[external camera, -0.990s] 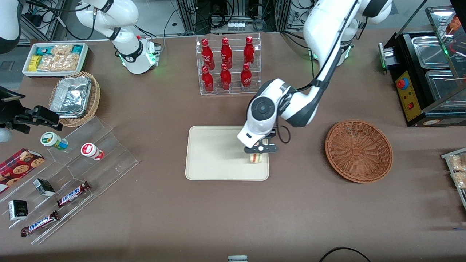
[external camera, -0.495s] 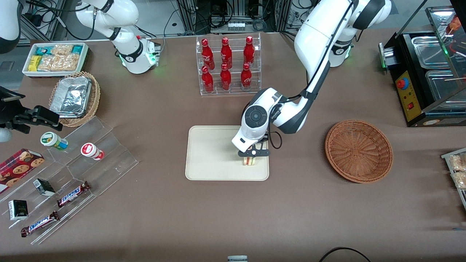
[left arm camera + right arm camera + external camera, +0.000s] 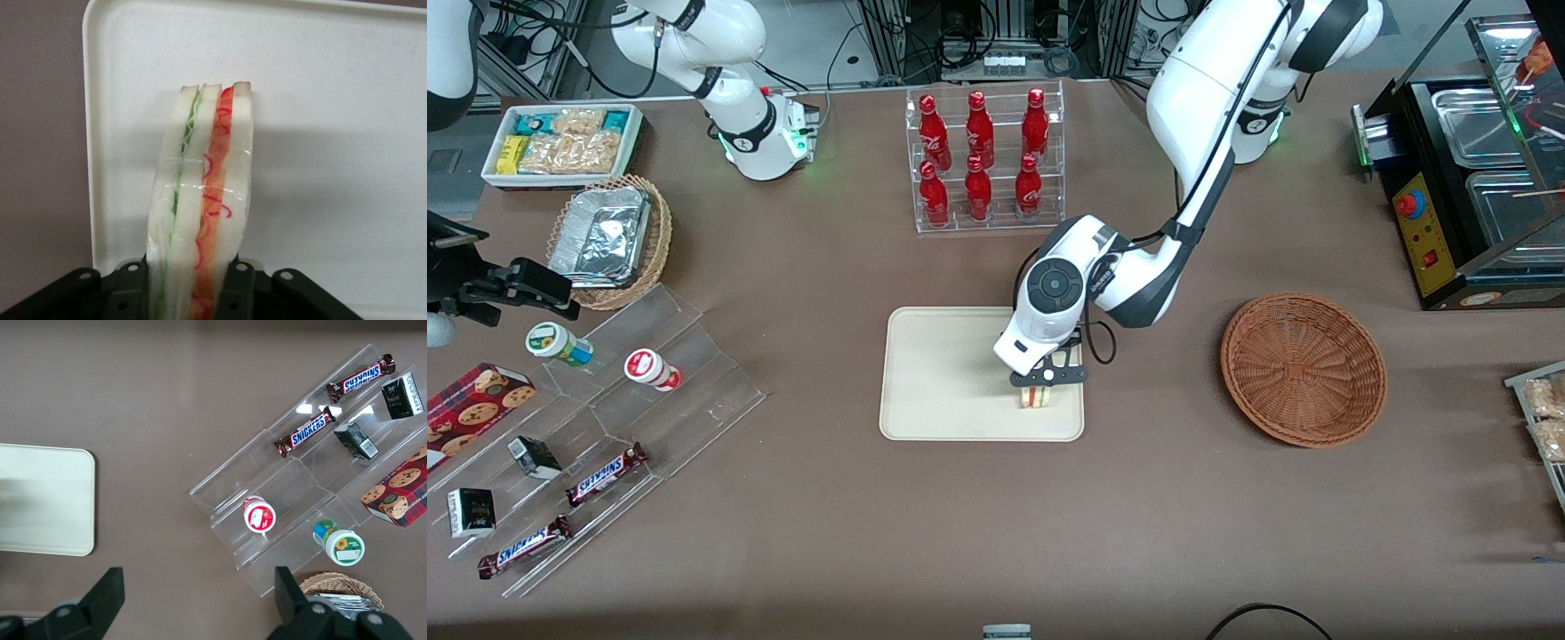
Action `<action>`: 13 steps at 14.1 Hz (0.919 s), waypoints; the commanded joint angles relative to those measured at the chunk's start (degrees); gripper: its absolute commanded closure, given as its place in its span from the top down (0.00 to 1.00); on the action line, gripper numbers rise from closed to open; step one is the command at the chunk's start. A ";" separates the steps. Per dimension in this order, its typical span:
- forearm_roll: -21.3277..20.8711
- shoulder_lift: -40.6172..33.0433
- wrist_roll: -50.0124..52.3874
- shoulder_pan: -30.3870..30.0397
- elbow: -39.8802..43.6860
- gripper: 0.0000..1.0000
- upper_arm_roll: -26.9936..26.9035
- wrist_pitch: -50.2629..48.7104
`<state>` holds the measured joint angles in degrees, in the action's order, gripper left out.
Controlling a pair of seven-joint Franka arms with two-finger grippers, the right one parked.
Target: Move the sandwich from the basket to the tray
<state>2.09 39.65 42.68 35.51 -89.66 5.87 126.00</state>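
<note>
1. Right now your gripper (image 3: 1039, 384) sits low over the tray (image 3: 934, 373), near the middle of the tray's edge on the working arm's end.
2. You can see from the wrist camera that the gripper (image 3: 188, 283) is clamped on the sandwich (image 3: 200, 200): a black finger presses each outer bread face, and the wedge stands on edge between them.
3. You will find the sandwich (image 3: 1035, 396) directly under the gripper in the front view, over the cream tray surface; whether it touches the tray you cannot tell.
4. Look at the sandwich's edge from the wrist: the green layer runs along one side and the red layer along the other, with clear wrap creased across the bread.
5. Around the gripper, the tray (image 3: 347, 100) shows bare on all sides of the wedge, and its rounded corner and rim lie near the sandwich's tip, with brown table (image 3: 40, 133) just past the rim.
6. From your gripper, the basket (image 3: 1303, 369) lies well apart toward the working arm's end of the table, at about the same distance from the front camera, with nothing in it.
7. Farther from the front camera than your gripper stands the clear rack of red bottles (image 3: 983, 160), well apart from the tray's rim.
</note>
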 commanded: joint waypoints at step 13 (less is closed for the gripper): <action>-0.33 -24.87 -8.80 -19.66 0.72 1.00 -2.09 -25.43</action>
<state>1.89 18.52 38.57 20.20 -86.85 3.08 103.52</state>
